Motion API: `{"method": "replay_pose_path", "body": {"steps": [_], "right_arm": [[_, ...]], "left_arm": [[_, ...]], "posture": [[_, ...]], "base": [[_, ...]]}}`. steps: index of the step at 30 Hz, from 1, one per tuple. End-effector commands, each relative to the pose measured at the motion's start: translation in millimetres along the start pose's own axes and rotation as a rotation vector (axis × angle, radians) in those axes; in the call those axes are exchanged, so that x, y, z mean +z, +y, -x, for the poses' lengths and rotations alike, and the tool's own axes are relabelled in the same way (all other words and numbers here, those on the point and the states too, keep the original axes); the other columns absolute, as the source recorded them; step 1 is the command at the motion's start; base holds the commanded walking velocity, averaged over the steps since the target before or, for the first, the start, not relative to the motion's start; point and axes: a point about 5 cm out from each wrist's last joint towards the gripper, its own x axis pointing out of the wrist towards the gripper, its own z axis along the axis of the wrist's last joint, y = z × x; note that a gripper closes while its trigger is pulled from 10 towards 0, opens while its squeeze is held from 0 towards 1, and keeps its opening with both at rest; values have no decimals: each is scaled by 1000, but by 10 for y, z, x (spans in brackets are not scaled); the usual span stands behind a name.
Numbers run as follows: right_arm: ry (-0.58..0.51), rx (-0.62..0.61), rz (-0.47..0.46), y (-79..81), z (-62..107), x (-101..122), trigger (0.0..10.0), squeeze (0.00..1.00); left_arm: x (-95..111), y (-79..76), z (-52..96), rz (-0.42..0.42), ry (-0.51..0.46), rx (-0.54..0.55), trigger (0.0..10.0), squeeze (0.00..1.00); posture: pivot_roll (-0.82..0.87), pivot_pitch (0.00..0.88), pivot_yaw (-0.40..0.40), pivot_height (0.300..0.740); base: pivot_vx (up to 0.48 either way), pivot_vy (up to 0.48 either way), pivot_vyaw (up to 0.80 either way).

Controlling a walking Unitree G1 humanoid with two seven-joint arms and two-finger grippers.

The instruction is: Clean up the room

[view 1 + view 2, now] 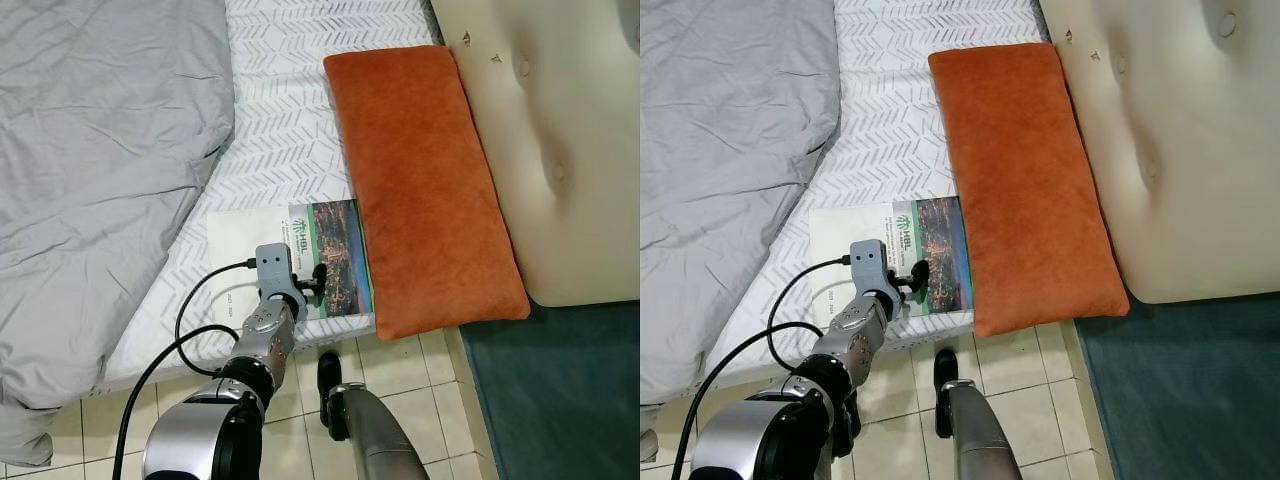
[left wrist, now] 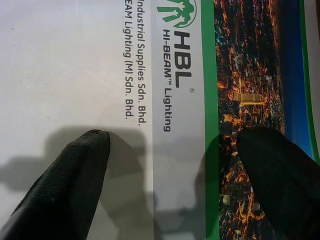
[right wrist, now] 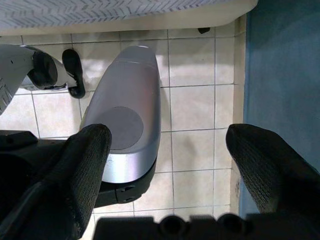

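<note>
— Nearest to the lens, what do you make out?

— Two silver arms rise from the lower edge. Left hand (image 2: 172, 150) reaches over the bed's edge, its black fingers (image 2: 75, 170) spread wide and gripping nothing, poised directly above a booklet (image 1: 300, 255). Right hand (image 3: 165, 165) hangs higher, over the tiled floor (image 3: 192, 107), fingers likewise wide apart and empty.

— Describe the booklet.

— It lies flat on the mattress (image 1: 280, 120), at the bed's near edge, straight under the left hand. One part is plain white with small black print; next comes a green logo with "HBL HI-BEAM Lighting", then a green stripe, then a night photograph of a lit city with a blue band along its far side. One fingertip hovers over the white part, the other over the city picture.

— And around the left hand?

— To its left, a crumpled grey duvet (image 1: 90, 160) covers much of the bed. Beyond it, the sheet shows a grey chevron pattern on white. Just to its right, a long orange cushion (image 1: 425, 180) touches the booklet's picture edge and overhangs the mattress. Further right stands a cream tufted headboard (image 1: 560, 140), with teal carpet (image 1: 560, 390) below it, beside the right hand.
</note>
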Motion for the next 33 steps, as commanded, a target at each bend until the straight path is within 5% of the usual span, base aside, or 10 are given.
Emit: {"method": "replay_pose_path", "body": {"steps": [1,9,15,17,18,20,22,27,31,33], "right_arm": [[45,27,1,45,19,-85,10000,0],[24,33,-6,40,-122,-141,10000,0],[-49,86,-37,138,-586,-259,10000,0],[-72,92,-35,133,-661,-232,10000,0],[-114,99,-15,84,-882,-207,10000,0],[-133,99,-4,49,-996,-186,10000,0],[-197,91,25,-68,-1252,-62,10000,0],[-232,64,62,-225,-1425,27,10000,0],[-252,65,48,-229,-1420,95,10000,0],[-252,110,-110,-131,-1559,104,10000,0]], "left_arm": [[-293,0,67,37,110,25,10000,0],[-228,257,91,-74,52,83,10000,0],[-222,750,269,-133,-57,80,10000,0],[-151,798,307,-134,-104,72,10000,0],[-41,801,383,-83,-185,50,10000,0],[-2,772,417,-52,-214,41,10000,0],[47,577,480,4,-256,-17,10000,0],[-112,355,352,46,-238,-14,10000,0],[-118,324,393,-37,-241,-21,10000,0],[76,408,591,-361,-365,4,10000,0]], "posture": [[-497,715,-139,740],[-424,695,-112,740],[-256,516,-40,740],[-244,500,-37,740],[-184,411,-23,740],[-170,392,-19,740],[-137,349,-24,740],[-178,334,-55,740],[-214,356,-65,740],[-192,384,-59,740]], "base": [[0,0,0],[0,0,0],[0,0,0],[0,0,0],[0,0,0],[0,0,0],[0,0,0],[0,0,0],[0,0,0],[0,0,0]]}}
